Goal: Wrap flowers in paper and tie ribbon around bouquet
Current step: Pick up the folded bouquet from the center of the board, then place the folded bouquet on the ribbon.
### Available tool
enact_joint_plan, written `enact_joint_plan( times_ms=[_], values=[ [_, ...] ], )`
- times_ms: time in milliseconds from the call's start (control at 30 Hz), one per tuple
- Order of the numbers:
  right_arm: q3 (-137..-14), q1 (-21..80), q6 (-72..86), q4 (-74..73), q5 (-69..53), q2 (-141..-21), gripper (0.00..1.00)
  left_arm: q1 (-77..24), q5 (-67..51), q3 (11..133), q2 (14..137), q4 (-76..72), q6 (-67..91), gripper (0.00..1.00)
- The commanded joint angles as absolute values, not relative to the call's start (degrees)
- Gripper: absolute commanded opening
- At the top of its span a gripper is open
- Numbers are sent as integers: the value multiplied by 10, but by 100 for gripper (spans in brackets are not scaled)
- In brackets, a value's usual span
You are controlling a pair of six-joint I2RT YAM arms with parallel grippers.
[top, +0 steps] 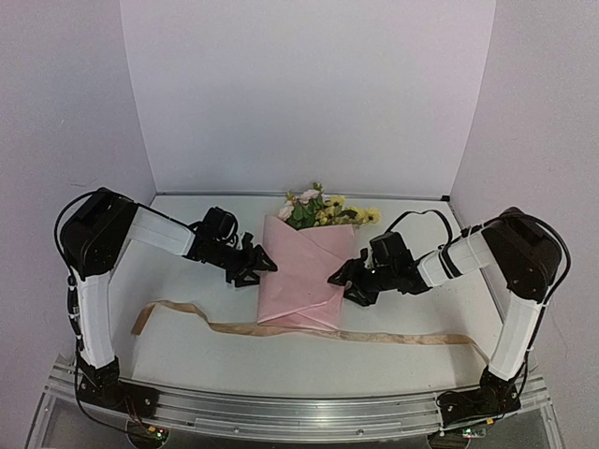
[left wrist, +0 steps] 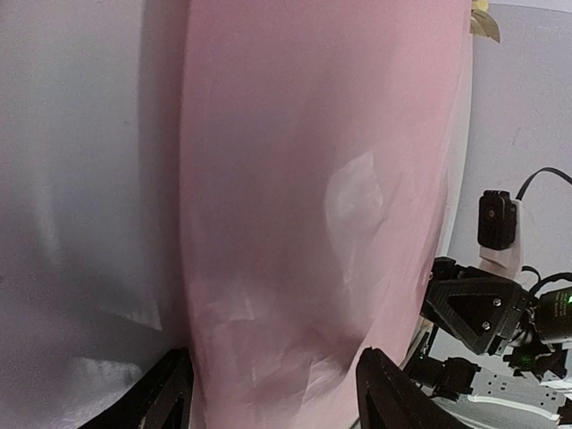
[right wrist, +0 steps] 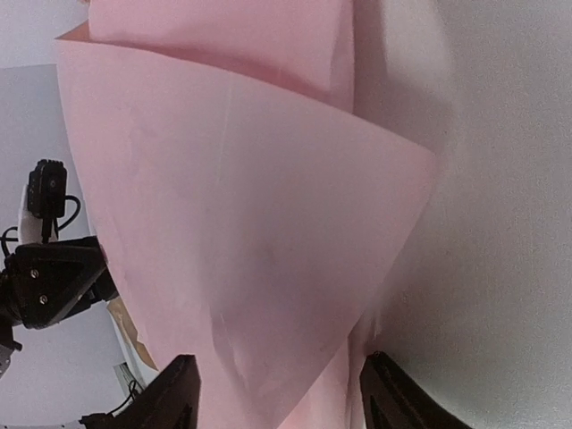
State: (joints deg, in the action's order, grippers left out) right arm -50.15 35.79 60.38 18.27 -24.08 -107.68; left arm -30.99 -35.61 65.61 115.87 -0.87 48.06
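The bouquet lies in the middle of the table, a cone of pink paper (top: 298, 276) with the yellow and pink flowers (top: 323, 208) sticking out of its far end. The tan ribbon (top: 234, 327) runs left to right across the table, passing under the cone's near tip. My left gripper (top: 264, 265) is at the cone's left edge. It is open, its fingers (left wrist: 165, 398) apart, and the paper (left wrist: 304, 223) fills the gap. My right gripper (top: 337, 278) is at the right edge, also open, its fingers (right wrist: 393, 393) straddling the folded paper (right wrist: 241, 232). The stems are hidden inside.
White walls (top: 309, 94) close in the table at the back and on both sides. The ribbon's ends lie at the front left (top: 142, 320) and front right (top: 473, 343). A metal rail (top: 299, 412) with both arm bases runs along the near edge.
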Motion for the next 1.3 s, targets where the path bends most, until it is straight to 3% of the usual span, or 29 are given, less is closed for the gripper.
enact_joint_plan(
  times_ms=[0, 400, 567, 800, 1267],
  values=[
    [-516, 361, 627, 211, -250, -1082, 54, -319, -372, 693, 1182, -30, 494, 63],
    [-567, 361, 643, 108, -244, -1040, 21, -319, -388, 746, 1190, 29, 530, 48],
    [-601, 361, 637, 38, -243, -1026, 0, -319, -386, 766, 1171, 71, 527, 44],
    [-603, 361, 634, -16, -252, -1003, 0, -320, -383, 758, 1141, 106, 527, 38],
    [-492, 424, 651, -51, -213, -885, 0, -398, -331, 643, 1017, 115, 556, 37]
  ],
)
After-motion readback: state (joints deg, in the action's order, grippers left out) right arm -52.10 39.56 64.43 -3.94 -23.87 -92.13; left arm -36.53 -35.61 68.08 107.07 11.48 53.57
